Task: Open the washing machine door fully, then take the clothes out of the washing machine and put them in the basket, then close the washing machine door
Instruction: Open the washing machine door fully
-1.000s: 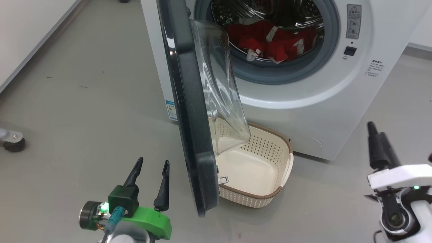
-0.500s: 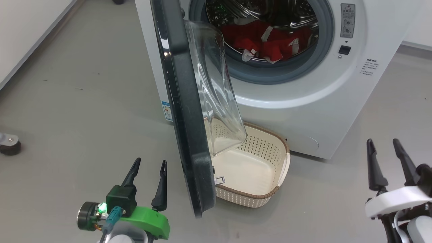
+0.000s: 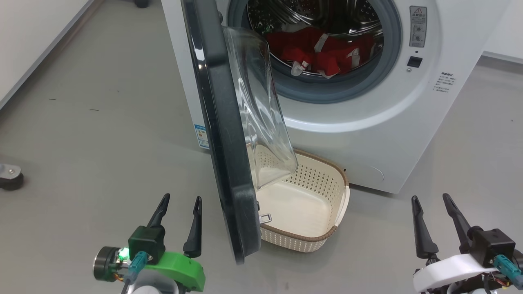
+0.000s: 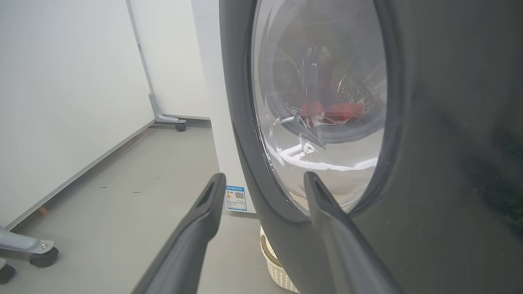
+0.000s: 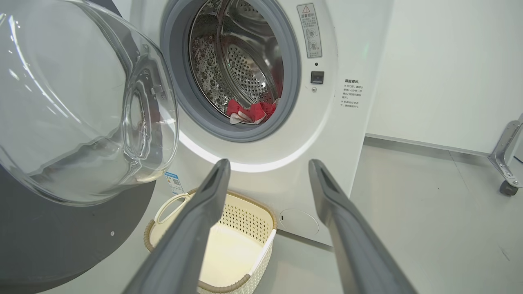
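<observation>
Looking down at the washer [image 3: 367,134], with the door [image 3: 222,134] standing only partway out from its left side, likely needing a further push. Showing red clothes [image 3: 322,51] lying inside the washer's drum [image 3: 294,8] and the basket [image 3: 322,241] sitting empty on the floor [image 3: 102,122] at its foot, ready for catching them. Holding the left gripper [image 3: 182,198] and right gripper [image 3: 430,197] low before the washer, jaws spread wide, gripping nothing.

glossy black-rimmed clear glass door [image 3: 222,134], perforated shiny steel drum [image 5: 241,65], red cloth [image 3: 322,51], cream perforated plastic basket [image 3: 327,192]
</observation>
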Available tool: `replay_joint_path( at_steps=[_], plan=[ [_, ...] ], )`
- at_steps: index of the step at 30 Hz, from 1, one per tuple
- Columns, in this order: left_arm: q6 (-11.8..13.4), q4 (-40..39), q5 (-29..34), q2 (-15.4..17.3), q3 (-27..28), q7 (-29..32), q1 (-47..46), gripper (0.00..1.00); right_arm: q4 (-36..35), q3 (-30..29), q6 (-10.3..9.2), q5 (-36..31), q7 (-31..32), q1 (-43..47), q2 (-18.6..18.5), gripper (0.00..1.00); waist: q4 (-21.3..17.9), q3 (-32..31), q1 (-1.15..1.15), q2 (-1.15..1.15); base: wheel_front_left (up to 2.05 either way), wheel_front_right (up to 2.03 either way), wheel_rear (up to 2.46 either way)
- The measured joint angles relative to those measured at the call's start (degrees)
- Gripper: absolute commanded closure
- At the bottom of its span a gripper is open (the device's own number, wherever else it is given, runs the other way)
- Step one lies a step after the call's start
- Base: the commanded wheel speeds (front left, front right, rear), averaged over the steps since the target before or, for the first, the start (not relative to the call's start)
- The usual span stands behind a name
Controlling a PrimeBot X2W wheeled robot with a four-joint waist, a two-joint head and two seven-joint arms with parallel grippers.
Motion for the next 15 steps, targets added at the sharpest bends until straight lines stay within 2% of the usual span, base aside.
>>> replay_joint_path(
  at_steps=[15],
  plan=[
    [0.0, 0.3, 0.0, 0.0, 0.0, 0.0, 0.3, 0.0, -1.1, -3.1, -0.29, -3.3, 0.0, 1.6, 3.9, 0.0, -0.3, -0.2, 0.0, 0.0, 0.0, 0.0, 0.0]
  ],
)
